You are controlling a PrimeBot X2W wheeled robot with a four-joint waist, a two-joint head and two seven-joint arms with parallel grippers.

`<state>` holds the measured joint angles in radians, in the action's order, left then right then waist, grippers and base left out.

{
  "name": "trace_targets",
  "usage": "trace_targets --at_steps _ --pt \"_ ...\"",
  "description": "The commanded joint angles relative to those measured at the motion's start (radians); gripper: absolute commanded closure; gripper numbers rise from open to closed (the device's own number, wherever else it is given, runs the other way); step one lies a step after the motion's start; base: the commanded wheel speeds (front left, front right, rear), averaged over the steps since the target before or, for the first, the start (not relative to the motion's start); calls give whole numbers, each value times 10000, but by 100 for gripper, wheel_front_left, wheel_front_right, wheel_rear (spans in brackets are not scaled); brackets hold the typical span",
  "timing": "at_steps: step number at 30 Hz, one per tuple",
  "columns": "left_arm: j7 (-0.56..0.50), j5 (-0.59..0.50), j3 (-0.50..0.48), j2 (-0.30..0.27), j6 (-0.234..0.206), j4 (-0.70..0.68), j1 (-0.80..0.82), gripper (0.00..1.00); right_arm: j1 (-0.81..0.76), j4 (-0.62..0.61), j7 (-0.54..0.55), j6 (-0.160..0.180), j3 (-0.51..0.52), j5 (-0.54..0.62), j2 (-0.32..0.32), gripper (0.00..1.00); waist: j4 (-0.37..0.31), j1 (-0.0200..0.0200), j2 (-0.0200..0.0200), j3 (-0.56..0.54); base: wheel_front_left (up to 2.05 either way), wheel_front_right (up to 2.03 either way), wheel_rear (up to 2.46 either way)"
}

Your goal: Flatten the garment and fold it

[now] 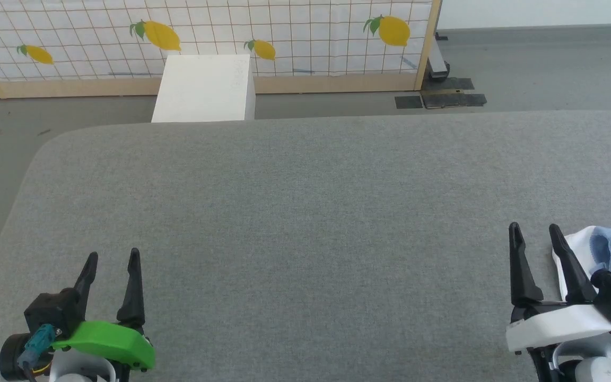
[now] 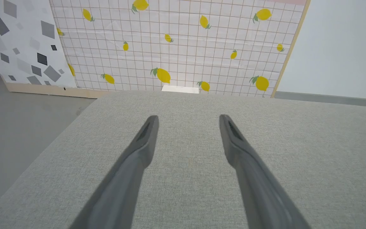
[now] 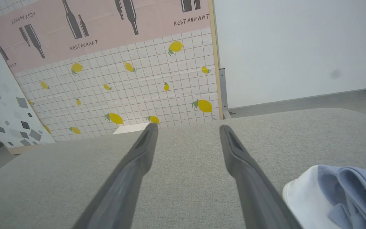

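The garment [image 1: 610, 249] is a crumpled bundle of light blue and white cloth at the right edge of the grey table [image 1: 295, 212], partly cut off by the picture's edge. In the right wrist view the garment [image 3: 338, 194] lies at the lower right, just beside the right finger. My right gripper [image 1: 536, 229] hovers open and empty directly to the left of the bundle, and my right gripper [image 3: 187, 127] points across bare table. My left gripper [image 1: 113, 257] stands open and empty near the front left corner, far from the cloth; my left gripper [image 2: 187, 117] faces bare table.
A white box [image 1: 204, 87] stands on the floor behind the table's far edge. Behind it runs a lemon-print grid panel [image 1: 284, 32] on a wooden base. Grey floor [image 1: 549, 69] lies at the far right and along the table's left side.
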<state>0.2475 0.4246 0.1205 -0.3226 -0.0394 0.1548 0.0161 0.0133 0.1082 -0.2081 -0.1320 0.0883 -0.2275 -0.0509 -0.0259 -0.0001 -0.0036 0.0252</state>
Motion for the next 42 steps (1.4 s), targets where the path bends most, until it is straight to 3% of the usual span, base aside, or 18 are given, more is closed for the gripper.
trace_targets --at_steps 1,41,42 --pt "-26 135 -9 4 55 34 40 0 -82 -9 1 13 25 -40 6 0 -12 1 36 6 0 0 0" --pt "-14 382 190 -58 55 225 168 0 -12 124 94 13 157 -113 7 0 -38 1 36 27 0 0 0" --pt "-72 370 194 3 46 213 45 100 1 133 73 0 166 -109 0 100 -39 1 0 26 0 0 0"
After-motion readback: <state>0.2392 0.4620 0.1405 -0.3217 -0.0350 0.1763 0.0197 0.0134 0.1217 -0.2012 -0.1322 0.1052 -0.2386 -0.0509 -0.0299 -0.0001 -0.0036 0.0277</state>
